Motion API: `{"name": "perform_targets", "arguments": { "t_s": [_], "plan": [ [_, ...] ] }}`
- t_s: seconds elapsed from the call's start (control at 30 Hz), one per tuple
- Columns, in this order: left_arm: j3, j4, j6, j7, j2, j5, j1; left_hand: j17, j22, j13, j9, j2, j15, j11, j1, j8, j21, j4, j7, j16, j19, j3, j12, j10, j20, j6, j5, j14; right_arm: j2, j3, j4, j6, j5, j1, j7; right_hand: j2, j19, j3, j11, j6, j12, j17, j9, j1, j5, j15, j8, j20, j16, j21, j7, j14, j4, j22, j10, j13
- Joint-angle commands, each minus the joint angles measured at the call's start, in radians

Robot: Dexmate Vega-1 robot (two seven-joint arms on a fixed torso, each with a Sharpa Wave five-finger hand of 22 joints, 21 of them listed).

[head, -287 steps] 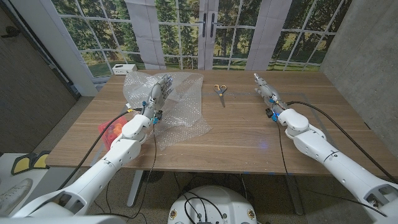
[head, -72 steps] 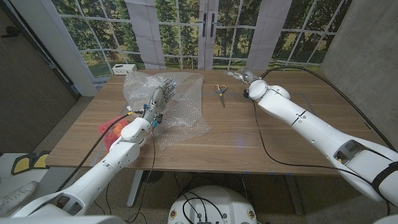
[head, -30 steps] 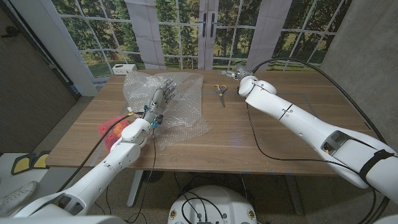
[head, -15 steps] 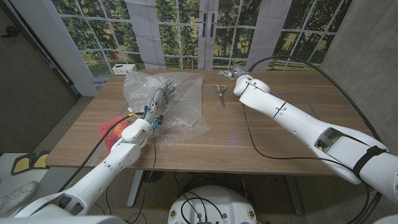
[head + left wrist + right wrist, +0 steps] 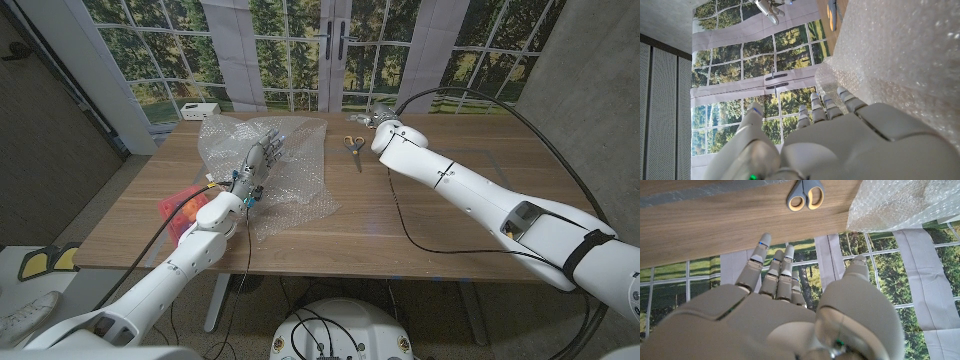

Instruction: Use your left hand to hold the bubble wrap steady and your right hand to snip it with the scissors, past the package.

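left hand (image 5: 262, 152) above bubble wrap (image 5: 290, 185), scissors (image 5: 354, 146) (untouched)

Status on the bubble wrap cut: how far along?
Done: left hand hovers over the bubble wrap, not yet holding it down. In hand: right hand is near the scissors, empty, fingers extended. Left: grip the scissors, which lie untouched on the table, and make the snip.

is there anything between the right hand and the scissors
Nothing visible is. The right hand is beside the scissors, with only bare table between them. The right wrist view shows its fingers apart, holding nothing, with the scissors lying free beyond them. The bubble wrap lies on the scissors' other side.
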Motion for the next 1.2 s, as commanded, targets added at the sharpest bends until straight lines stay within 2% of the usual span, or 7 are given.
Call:
{"name": "perform_targets", "arguments": {
  "t_s": [0.03,0.17,0.23,0.93,1.2],
  "plan": [
    [-0.003,-0.015,0.005,0.003,0.010,0.001,0.008,0.002,0.006,0.004,0.000,0.004,-0.019,0.001,0.008,-0.003,0.001,-0.002,0.003,0.001,0.003,-0.003,0.000,0.010,0.005,0.003,0.005,0.007,0.021,-0.031,0.025,-0.027,-0.024,0.015,-0.014,0.010,0.016,0.002,0.000,-0.008,0.006,0.007,0.003,-0.005,-0.002,0.001,-0.002,0.000,0.010,0.008,0.081,0.015,0.006,0.002,0.014,0.006],
    [-0.003,-0.016,0.004,0.001,0.012,0.002,0.006,0.002,0.006,0.004,0.000,0.004,-0.020,0.000,0.008,-0.003,0.001,-0.002,0.002,0.001,0.003,-0.003,0.000,0.010,0.004,0.003,0.005,0.007,0.027,-0.044,0.035,-0.034,-0.031,0.021,-0.012,0.011,0.021,0.004,-0.002,-0.009,0.010,0.010,0.003,-0.005,-0.002,0.001,-0.001,-0.001,0.012,0.009,0.081,0.020,0.006,0.002,0.023,0.009],
    [-0.003,-0.017,0.004,-0.001,0.012,0.002,0.005,0.002,0.006,0.005,0.000,0.003,-0.020,0.002,0.008,-0.003,0.001,-0.002,0.002,0.001,0.002,-0.003,0.000,0.011,0.005,0.003,0.005,0.007,0.031,-0.053,0.043,-0.041,-0.039,0.025,-0.015,0.039,0.021,0.029,-0.005,-0.013,0.012,0.015,0.003,0.026,-0.001,-0.003,0.000,-0.005,0.014,0.006,0.079,0.020,-0.005,0.003,0.023,0.018],
    [-0.006,-0.021,0.014,-0.001,0.018,-0.003,0.006,0.002,0.006,0.005,0.000,0.003,-0.021,-0.001,0.008,-0.003,0.001,-0.002,0.000,0.000,0.002,-0.004,-0.001,0.010,0.004,0.003,0.005,0.006,0.083,-0.089,0.150,-0.040,-0.058,0.062,-0.014,0.044,0.017,0.060,-0.012,-0.039,0.015,0.023,0.002,0.075,0.004,-0.010,-0.006,-0.008,0.016,0.000,0.079,0.019,-0.026,0.004,0.026,0.033],
    [-0.004,-0.005,0.010,-0.008,0.013,-0.003,-0.004,0.002,0.006,0.005,0.000,0.003,-0.021,-0.001,0.008,-0.003,0.001,-0.002,0.001,0.000,0.002,-0.004,0.000,0.012,0.005,0.003,0.005,0.005,0.102,-0.103,0.186,-0.037,-0.067,0.070,-0.019,0.044,0.010,0.082,-0.014,-0.048,0.027,0.029,0.001,0.108,0.008,-0.022,-0.006,-0.014,0.013,-0.004,0.078,0.009,-0.036,0.005,0.047,0.046]
  ]
}}
